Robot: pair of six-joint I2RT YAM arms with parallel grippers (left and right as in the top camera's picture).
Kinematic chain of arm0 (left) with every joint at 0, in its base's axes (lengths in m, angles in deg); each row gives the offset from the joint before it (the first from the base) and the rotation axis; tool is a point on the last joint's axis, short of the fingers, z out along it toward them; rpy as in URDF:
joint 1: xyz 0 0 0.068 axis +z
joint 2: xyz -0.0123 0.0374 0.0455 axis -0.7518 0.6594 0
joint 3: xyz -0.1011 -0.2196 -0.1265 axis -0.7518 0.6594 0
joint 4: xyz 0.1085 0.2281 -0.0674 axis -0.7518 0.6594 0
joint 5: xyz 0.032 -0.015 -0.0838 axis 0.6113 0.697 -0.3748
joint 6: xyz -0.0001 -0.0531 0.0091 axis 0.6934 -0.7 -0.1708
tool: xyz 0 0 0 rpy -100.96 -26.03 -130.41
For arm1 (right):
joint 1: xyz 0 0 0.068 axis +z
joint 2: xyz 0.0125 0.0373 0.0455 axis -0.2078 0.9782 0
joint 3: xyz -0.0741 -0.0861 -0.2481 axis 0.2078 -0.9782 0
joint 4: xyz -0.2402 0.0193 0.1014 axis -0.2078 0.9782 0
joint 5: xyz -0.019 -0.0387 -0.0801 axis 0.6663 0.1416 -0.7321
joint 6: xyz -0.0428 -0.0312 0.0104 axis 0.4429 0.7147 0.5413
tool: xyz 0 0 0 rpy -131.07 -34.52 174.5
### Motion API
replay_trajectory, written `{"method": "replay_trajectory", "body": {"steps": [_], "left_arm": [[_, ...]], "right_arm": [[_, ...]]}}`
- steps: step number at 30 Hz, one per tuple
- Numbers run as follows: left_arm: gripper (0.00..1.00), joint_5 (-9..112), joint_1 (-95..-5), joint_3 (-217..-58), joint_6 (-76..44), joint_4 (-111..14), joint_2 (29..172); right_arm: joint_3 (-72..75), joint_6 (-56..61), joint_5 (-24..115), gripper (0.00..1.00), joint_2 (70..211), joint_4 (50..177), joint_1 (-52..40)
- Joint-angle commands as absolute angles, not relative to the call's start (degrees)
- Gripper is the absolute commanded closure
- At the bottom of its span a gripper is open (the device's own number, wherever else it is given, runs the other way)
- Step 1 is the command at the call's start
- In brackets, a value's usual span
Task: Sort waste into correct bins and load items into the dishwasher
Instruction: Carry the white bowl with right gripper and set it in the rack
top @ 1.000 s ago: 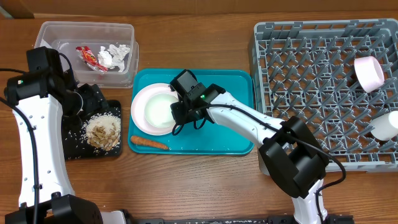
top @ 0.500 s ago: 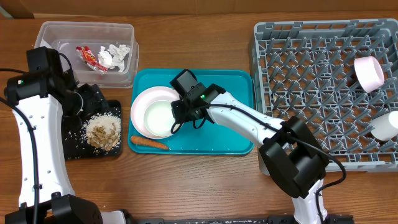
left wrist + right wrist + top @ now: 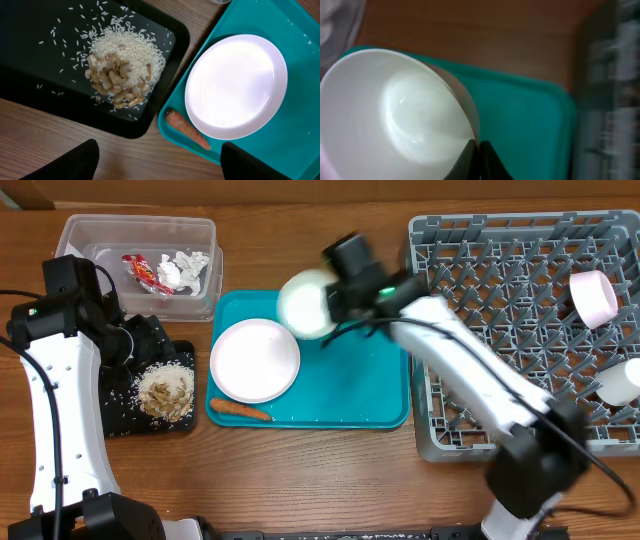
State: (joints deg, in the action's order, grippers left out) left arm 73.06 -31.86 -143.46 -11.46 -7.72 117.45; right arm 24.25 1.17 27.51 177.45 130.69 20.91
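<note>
My right gripper (image 3: pixel 333 308) is shut on the rim of a white bowl (image 3: pixel 306 303) and holds it tilted above the back of the teal tray (image 3: pixel 350 395); the pinch shows in the right wrist view (image 3: pixel 479 150), with the bowl (image 3: pixel 395 115) at left. A white plate (image 3: pixel 255 359) lies on the tray's left, an orange carrot piece (image 3: pixel 240 409) in front of it. My left gripper (image 3: pixel 157 162) is open and empty over the table, near the black tray (image 3: pixel 125 405) with beige food scraps (image 3: pixel 166 391). The clear tub (image 3: pixel 140 230) holds a red wrapper (image 3: pixel 147 272) and crumpled paper (image 3: pixel 186 268).
The grey dish rack (image 3: pixel 520 320) fills the right side, with a white-pink cup (image 3: pixel 595 297) and another white dish (image 3: pixel 622 383) at its right edge. In the left wrist view the plate (image 3: pixel 236 85), carrot (image 3: pixel 187 130) and scraps (image 3: pixel 120 75) show.
My right gripper has lifted the white bowl off the plate and swung it up and to the right, towards the rack. The plate stays on the tray. The left arm has not moved.
</note>
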Motion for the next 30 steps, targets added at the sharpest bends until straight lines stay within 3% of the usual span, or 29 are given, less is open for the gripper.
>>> {"method": "replay_trajectory", "body": {"steps": [1, 4, 8, 22, 30], "left_arm": [[0.2, 73.4, -32.0, -144.3, -12.2, -8.1, 116.3], [0.2, 73.4, -32.0, -144.3, -12.2, -8.4, 116.3], [0.2, 73.5, -32.0, -144.3, -12.2, -8.6, 116.3], [0.2, 73.6, -32.0, -144.3, -12.2, -8.6, 116.3], [0.2, 73.6, -32.0, -144.3, -12.2, -8.4, 116.3]], "right_arm": [[26.3, 5.2, 2.6, 0.96, 171.8, 133.5, 17.1], [26.3, 5.2, -12.9, 0.96, 171.4, 135.2, 13.3], [26.2, 5.2, -22.2, 0.96, 171.4, 135.2, 8.3], [26.1, 4.7, -29.0, 0.96, 175.4, 135.9, -8.2], [22.9, 4.5, -29.9, 0.96, 180.4, 138.0, -11.1]]}}
